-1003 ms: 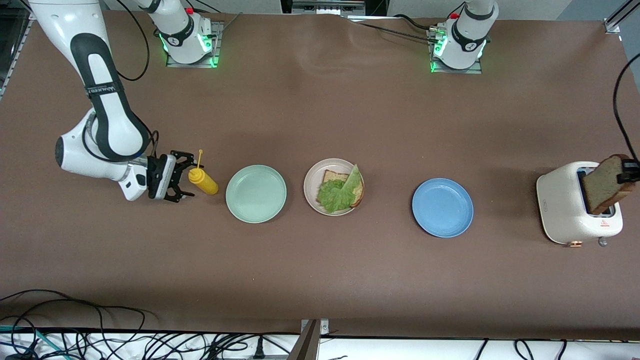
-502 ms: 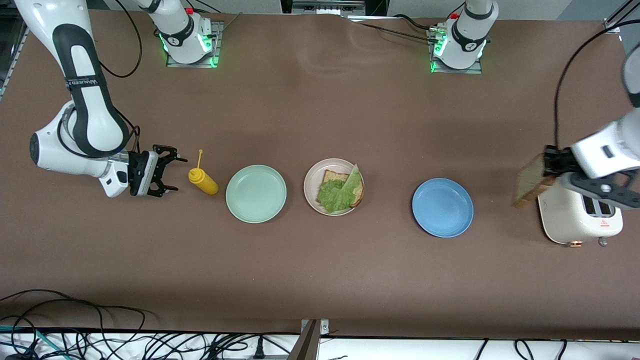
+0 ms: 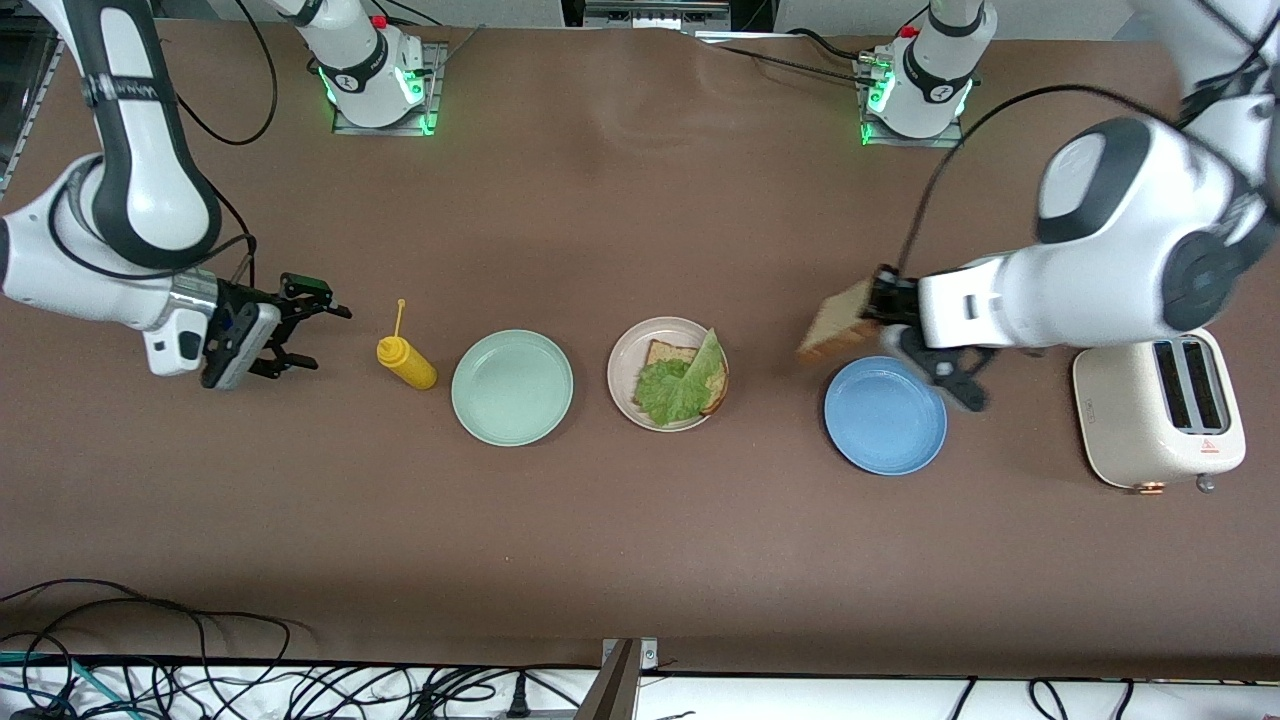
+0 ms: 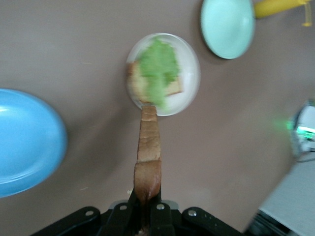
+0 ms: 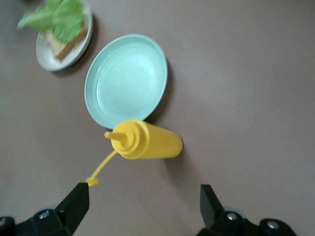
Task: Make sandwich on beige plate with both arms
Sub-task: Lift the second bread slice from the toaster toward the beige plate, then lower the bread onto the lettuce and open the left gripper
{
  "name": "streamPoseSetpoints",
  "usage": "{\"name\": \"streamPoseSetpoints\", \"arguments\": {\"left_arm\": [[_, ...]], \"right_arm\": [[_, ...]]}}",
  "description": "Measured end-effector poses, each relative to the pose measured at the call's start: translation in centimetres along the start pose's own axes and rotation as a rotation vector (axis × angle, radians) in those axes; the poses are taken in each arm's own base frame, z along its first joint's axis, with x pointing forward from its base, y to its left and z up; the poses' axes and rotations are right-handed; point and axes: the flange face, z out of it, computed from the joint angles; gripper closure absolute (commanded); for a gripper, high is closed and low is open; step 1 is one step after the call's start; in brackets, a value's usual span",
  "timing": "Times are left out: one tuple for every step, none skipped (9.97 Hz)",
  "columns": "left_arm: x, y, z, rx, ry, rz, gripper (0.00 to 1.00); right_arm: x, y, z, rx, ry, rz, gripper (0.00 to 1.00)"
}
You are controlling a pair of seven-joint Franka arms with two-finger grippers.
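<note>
We have carried the brown-crusted bread slice (image 3: pixel 838 334), pinched in our left gripper (image 3: pixel 878 300), from the white toaster (image 3: pixel 1160 408) toward three o'clock of the round beige plate (image 3: pixel 622 366), where bread and ruffled green lettuce (image 3: pixel 672 388) wait for topping. Our right gripper (image 3: pixel 290 335), spread wide, has retreated from the yellow squeeze bottle (image 3: pixel 406 362).

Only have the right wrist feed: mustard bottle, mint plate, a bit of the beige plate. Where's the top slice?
Observer: The left gripper is shut on the bread slice, in the air above the table between the beige plate and the blue plate.
Operator: Toaster empty then?
Observer: Both slots of the toaster look empty.
Operator: What's on the beige plate?
Observer: One bottom slice with the lettuce leaf lying on it, no top slice.
Operator: Is the right gripper in the way?
Observer: No. The right gripper is open, beside the yellow mustard bottle toward the right arm's end of the table.
</note>
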Motion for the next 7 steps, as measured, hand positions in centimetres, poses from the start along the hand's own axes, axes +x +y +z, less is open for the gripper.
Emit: {"name": "streamPoseSetpoints", "arguments": {"left_arm": [[2.0, 0.5, 3.2, -0.133, 0.013, -0.011, 1.00], [3.9, 0.1, 6.3, -0.270, 0.049, -0.046, 1.00], [5.5, -1.1, 8.9, -0.384, 0.084, -0.079, 1.00], [6.6, -2.4, 11.2, -0.466, 0.123, -0.084, 1.00], [7.5, -4.1, 13.4, -0.536, 0.168, -0.072, 1.00], [8.0, -5.9, 15.8, -0.594, 0.209, -0.042, 1.00], [8.3, -7.3, 17.9, -0.622, 0.232, -0.014, 1.00]], "right_arm": [[0.6, -0.9, -1.5, -0.018, 0.015, 0.111, 0.00], [1.2, -1.8, -2.7, -0.033, 0.027, 0.210, 0.00], [1.9, -2.7, -3.9, -0.074, 0.015, 0.287, 0.00], [2.8, -4.0, -5.0, -0.152, -0.019, 0.358, 0.00], [3.9, -6.2, -5.7, -0.230, -0.040, 0.438, 0.00], [4.7, -8.4, -6.1, -0.281, -0.049, 0.502, 0.00], [4.7, -9.7, -6.6, -0.318, -0.069, 0.557, 0.00]]}}
